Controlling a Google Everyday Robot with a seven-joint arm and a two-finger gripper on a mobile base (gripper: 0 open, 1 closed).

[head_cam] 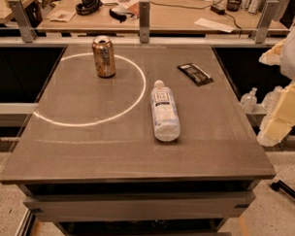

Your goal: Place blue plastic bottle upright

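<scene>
Hanging off the grey table's (88, 147) right edge, the gripper (278, 119), wide open, should clasp the lying clear pale-blue plastic bottle (164, 113) crosswise mid-body.

Grey table (88, 142), speckled floor (275, 221), desk (175, 16) behind.

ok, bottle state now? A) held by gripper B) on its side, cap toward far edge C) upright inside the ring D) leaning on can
B: the bottle lies flat on the table, cap away from the camera, apart from the can; the gripper is at the picture's right edge, off the table.
</scene>
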